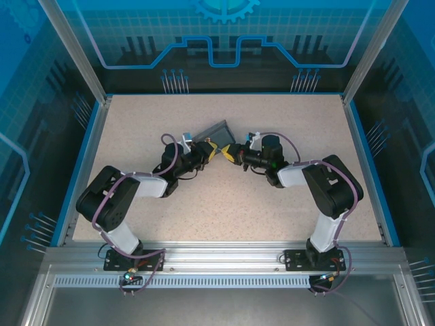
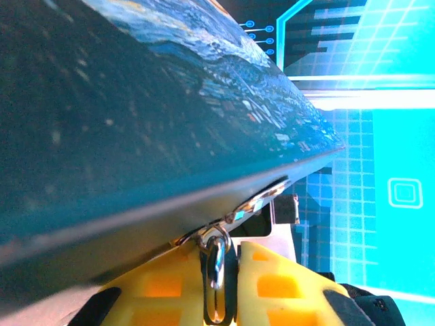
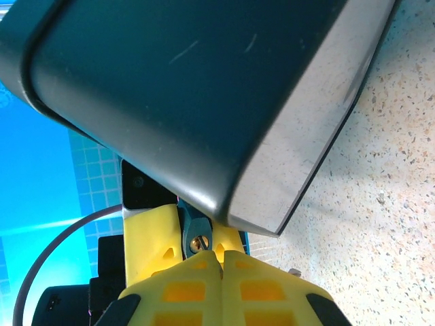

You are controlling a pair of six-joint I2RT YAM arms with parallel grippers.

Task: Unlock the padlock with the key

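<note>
The tiny bluish padlock (image 3: 196,231) hangs at the edge of the tilted starry-night tin (image 2: 136,122), its brassy keyhole facing my right wrist camera. My left gripper (image 2: 223,272) is shut on the padlock (image 2: 217,265), whose silver shackle passes through the tin's hasp ring. My right gripper (image 3: 221,261) is shut, its yellow fingertips pressed together just below the keyhole. The key is hidden; I cannot tell whether it sits between those tips. From above, both grippers meet nose to nose, left gripper (image 1: 209,151) and right gripper (image 1: 234,153), in front of the tin (image 1: 216,130).
The tin's dark underside (image 3: 204,81) looms over my right fingers. A small grey metal bit (image 3: 294,272) pokes out beside the right finger, above the speckled table (image 3: 380,204). Blue side rails (image 1: 85,170) and glass walls bound the tabletop.
</note>
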